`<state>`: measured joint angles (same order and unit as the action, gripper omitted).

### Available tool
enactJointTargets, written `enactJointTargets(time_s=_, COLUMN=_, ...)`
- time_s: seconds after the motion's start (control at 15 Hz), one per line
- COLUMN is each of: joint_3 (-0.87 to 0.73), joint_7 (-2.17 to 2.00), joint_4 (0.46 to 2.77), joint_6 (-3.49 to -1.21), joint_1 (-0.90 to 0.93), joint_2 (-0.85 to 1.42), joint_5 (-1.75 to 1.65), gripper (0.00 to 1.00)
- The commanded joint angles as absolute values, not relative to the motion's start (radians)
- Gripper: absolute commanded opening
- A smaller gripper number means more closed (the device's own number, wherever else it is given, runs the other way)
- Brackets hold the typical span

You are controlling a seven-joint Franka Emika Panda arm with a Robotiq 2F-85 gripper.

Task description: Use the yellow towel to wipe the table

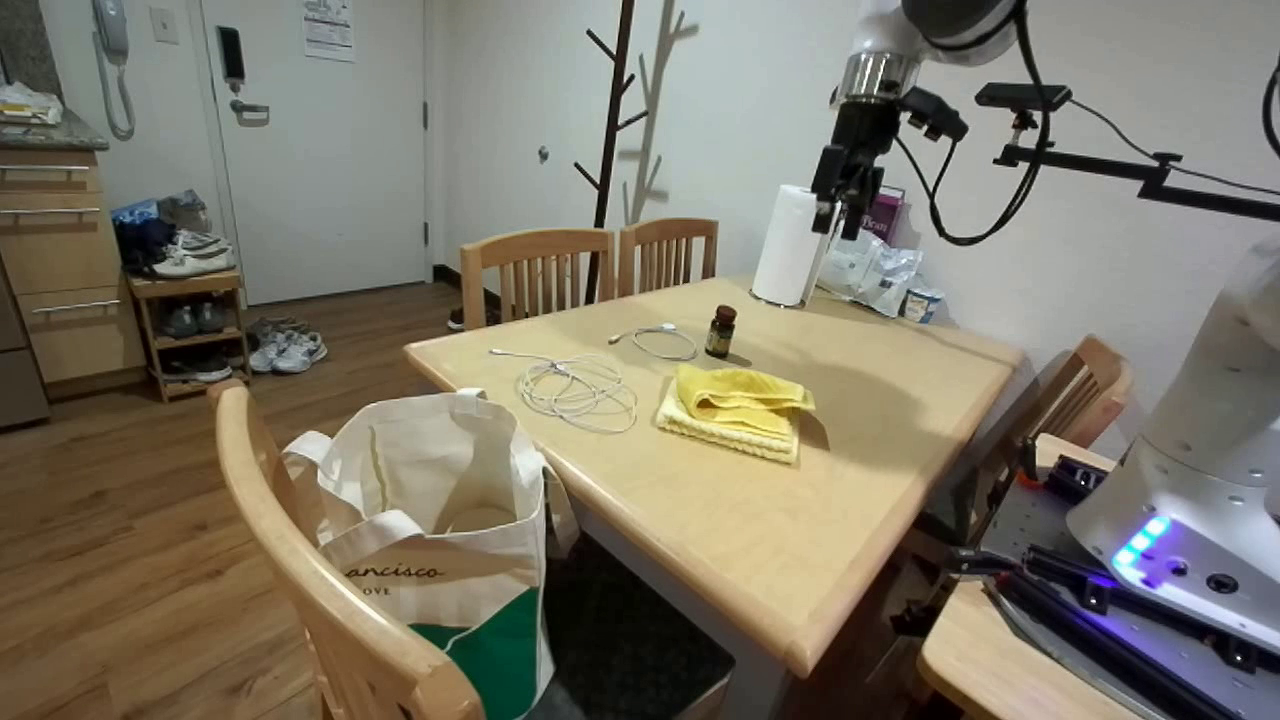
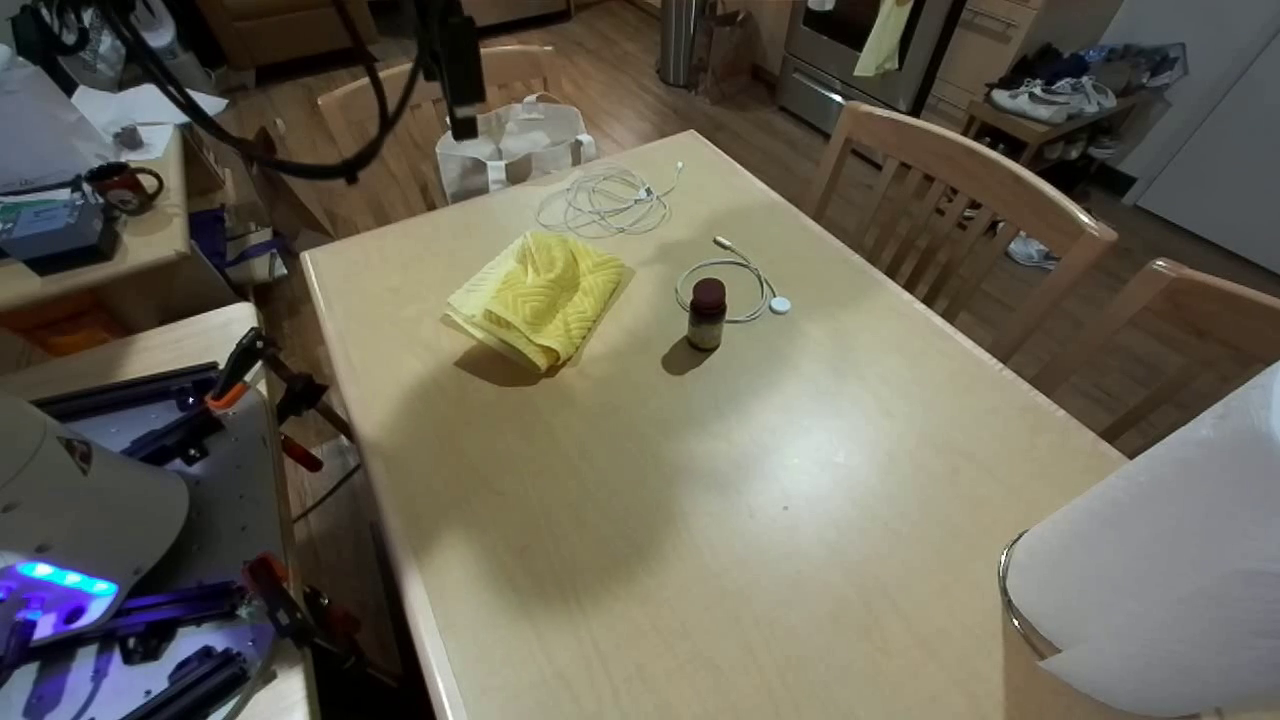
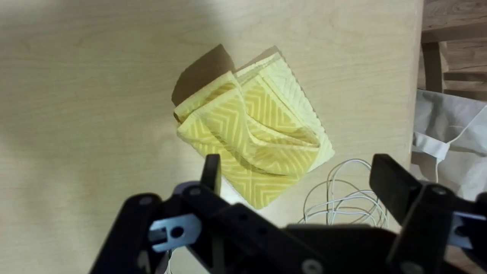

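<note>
The yellow towel lies folded and rumpled on the wooden table. It shows in both exterior views and in the wrist view. A paler yellow layer lies under it; I cannot tell whether it is a separate cloth. My gripper is open and empty, its fingers wide apart, high above the table and pointing down. In the wrist view the towel lies beyond the fingertips, with its near corner between them. The gripper also shows in an exterior view.
A brown bottle and a short cable stand or lie near the towel. A coiled white cable is beside it. A paper towel roll and plastic bags are at one end. A tote bag and chairs border the table.
</note>
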<state>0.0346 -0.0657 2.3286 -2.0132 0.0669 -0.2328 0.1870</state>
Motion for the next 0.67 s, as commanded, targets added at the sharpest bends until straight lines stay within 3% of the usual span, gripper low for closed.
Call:
enactJointTargets(time_s=0.0, joint_3=0.022, joint_7=0.081, joint_4=2.432, joint_6=-2.198, joint_1=0.069, joint_2=-0.187, joint_5=0.207, gripper=1.00)
enactJointTargets(time_s=0.2, joint_3=0.025, joint_7=0.212, joint_4=2.521, joint_6=-2.299, joint_1=0.078, joint_2=-0.140, joint_5=0.173, gripper=1.00)
enactJointTargets(time_s=0.6, joint_3=0.013, joint_7=0.284, joint_4=2.531, joint_6=-2.254, joint_1=0.066, joint_2=-0.100, joint_5=0.176, gripper=1.00)
